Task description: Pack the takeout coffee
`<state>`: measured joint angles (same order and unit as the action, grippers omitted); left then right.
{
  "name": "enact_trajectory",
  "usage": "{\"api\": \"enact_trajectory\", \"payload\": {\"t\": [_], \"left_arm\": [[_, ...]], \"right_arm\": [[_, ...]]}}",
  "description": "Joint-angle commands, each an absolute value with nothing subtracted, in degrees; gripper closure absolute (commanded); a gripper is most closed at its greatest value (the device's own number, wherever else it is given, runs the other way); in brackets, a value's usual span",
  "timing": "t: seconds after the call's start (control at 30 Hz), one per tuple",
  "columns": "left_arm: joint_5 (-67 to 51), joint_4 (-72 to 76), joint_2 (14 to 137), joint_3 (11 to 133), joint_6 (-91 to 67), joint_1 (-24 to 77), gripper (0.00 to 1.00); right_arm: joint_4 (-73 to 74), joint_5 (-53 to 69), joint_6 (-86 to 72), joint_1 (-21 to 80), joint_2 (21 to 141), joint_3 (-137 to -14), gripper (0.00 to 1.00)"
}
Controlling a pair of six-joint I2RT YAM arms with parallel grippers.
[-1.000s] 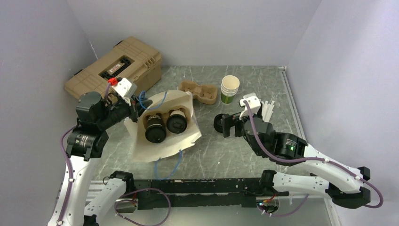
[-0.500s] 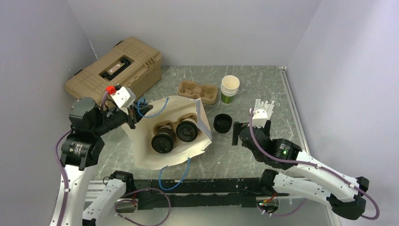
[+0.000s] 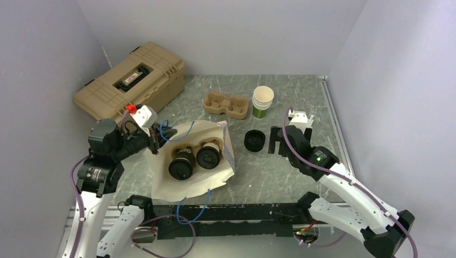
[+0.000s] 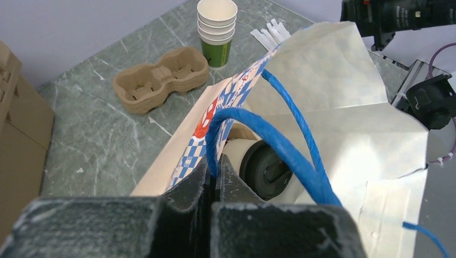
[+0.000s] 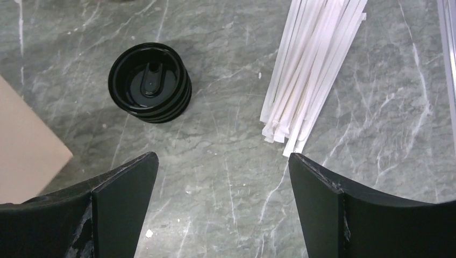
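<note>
Left of table centre | left gripper [image 4: 212,173] clamped on blue handle [image 4: 253,126] of paper bag [image 3: 188,185] | takeout coffee [image 3: 182,164] and second takeout coffee [image 3: 208,156] side by side inside bag mouth, lidded tops facing out | right gripper [image 5: 220,161] fingers wide apart, holding nothing, over marble table [image 5: 226,215] near stack of black lids [image 5: 150,83] and wrapped straws [image 5: 309,70]

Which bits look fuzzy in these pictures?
Left wrist view: the left gripper is fuzzy, being right at the lens, while the handle it pinches and the cup stack look sharp. Right wrist view: the right gripper has soft edges; lids and straws are crisp. Top view: even light, all in focus.
</note>
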<state>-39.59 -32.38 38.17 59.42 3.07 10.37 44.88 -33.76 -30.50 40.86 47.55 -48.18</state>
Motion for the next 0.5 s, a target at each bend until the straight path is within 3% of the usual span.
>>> {"api": "enact_trajectory", "payload": {"t": [0.0,0.23,0.47], "left_arm": [[-39.5,-28.2,36.5,57.0,0.4,10.4,1.00],[-36.4,-28.5,39.2,56.3,-4.3,10.5,1.00],[-32.2,-32.7,49.8,59.4,-8.9,10.5,1.00]], "right_arm": [[40.0,-28.9,-27.0,36.7,49.1,-50.3,0.05],[39.0,-23.3,-25.0,29.3,51.2,-50.6,0.10],[37.5,-21.2,-24.9,22.3,54.8,-51.1,0.26]]}}
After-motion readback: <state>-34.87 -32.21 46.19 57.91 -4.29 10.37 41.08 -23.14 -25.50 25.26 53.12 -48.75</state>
